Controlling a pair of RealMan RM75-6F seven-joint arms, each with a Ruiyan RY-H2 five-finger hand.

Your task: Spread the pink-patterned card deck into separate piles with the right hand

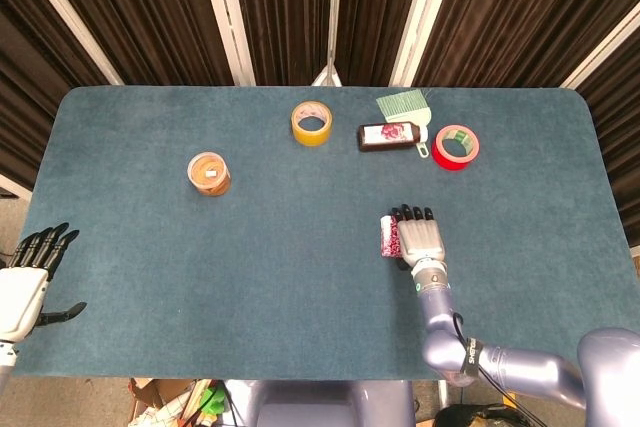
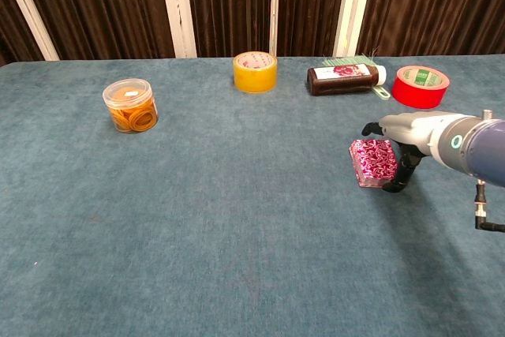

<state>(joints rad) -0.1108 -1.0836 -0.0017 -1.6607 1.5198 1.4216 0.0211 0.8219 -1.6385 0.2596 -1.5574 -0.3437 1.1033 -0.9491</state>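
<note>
So the pink-patterned card deck (image 2: 373, 162) is lying flat on the teal counter (image 2: 237, 219), right of centre. The right robot hand (image 2: 410, 147) is gripping it, with fingers draped over the top and the thumb tucked behind the deck. Behind it along the far edge sit a red tape roll (image 2: 420, 86), a dark brown bottle (image 2: 346, 79) on its side and a yellow tape roll (image 2: 255, 71). A clear jar of orange bits (image 2: 130, 105) is off to the left. The left robot hand (image 1: 25, 282) hangs off the counter's near-left corner, fingers spread, holding nothing.
</note>
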